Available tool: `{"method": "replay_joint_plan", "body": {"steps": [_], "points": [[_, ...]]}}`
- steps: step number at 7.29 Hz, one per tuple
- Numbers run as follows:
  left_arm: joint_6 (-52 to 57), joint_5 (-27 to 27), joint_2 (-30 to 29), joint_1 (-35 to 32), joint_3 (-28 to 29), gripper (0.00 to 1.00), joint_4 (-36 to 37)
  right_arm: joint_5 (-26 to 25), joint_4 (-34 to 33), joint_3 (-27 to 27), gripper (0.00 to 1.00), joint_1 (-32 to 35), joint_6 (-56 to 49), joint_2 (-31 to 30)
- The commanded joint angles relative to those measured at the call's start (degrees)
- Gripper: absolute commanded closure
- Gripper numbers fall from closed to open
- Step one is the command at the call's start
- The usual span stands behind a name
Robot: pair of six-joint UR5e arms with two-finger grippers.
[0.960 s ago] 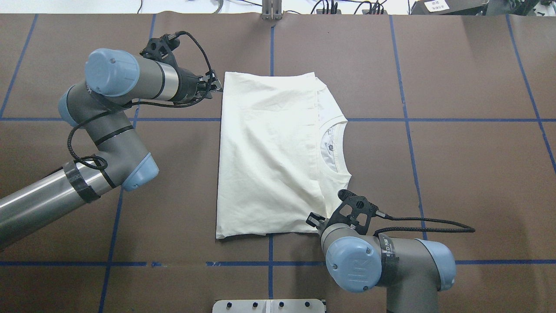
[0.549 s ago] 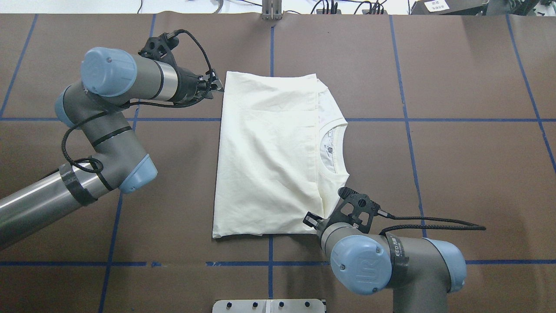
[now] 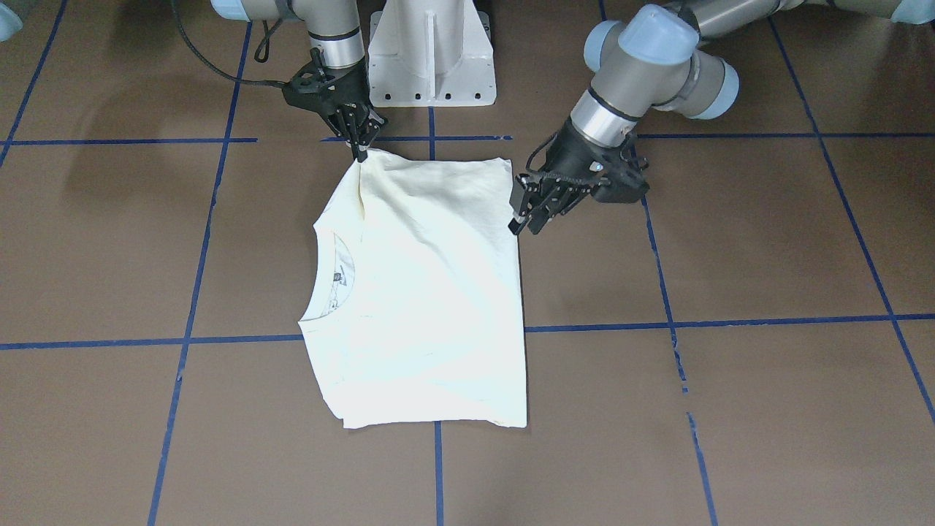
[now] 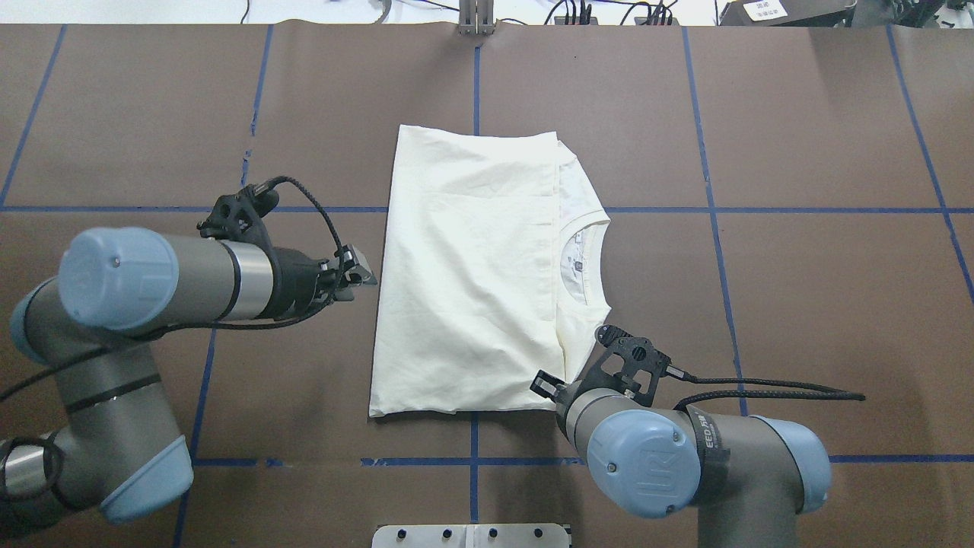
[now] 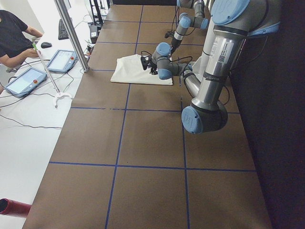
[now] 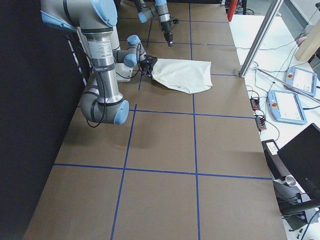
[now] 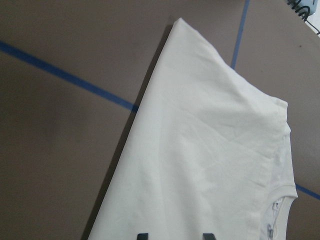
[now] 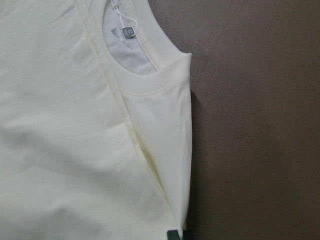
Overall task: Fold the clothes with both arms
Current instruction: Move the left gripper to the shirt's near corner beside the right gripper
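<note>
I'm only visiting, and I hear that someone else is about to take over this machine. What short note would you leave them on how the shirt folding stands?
Left pincer: open and empty, hovering beside the T-shirt's left edge.
Right pincer: shut on the shirt's corner nearest the robot, on its right, with the cloth drawn up slightly.
Shirt: mid-table, plain side up, neck opening towards the robot's right.
Done: folded into a rough rectangle, with no sleeve sticking out.
Left: probably another fold, but the left pincer must take hold first.
</note>
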Motion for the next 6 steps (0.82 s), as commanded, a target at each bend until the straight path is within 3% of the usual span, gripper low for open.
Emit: {"method": "replay_joint_plan", "body": {"steps": [1, 3, 6], "points": [[-4.9, 6.2, 2.5, 8.6, -1.7, 0.51, 3.6, 0.0, 0.0, 0.0, 1.0, 0.0, -0.1, 0.0], [-6.7, 6.3, 0.8, 13.0, 0.1, 0.5, 5.1, 0.0, 0.0, 0.0, 1.0, 0.0, -0.1, 0.0], [-6.6, 6.7, -0.4, 13.0, 3.4, 0.51, 5.2, -0.1, 0.0, 0.0, 1.0, 0.0, 0.0, 0.0]]}}
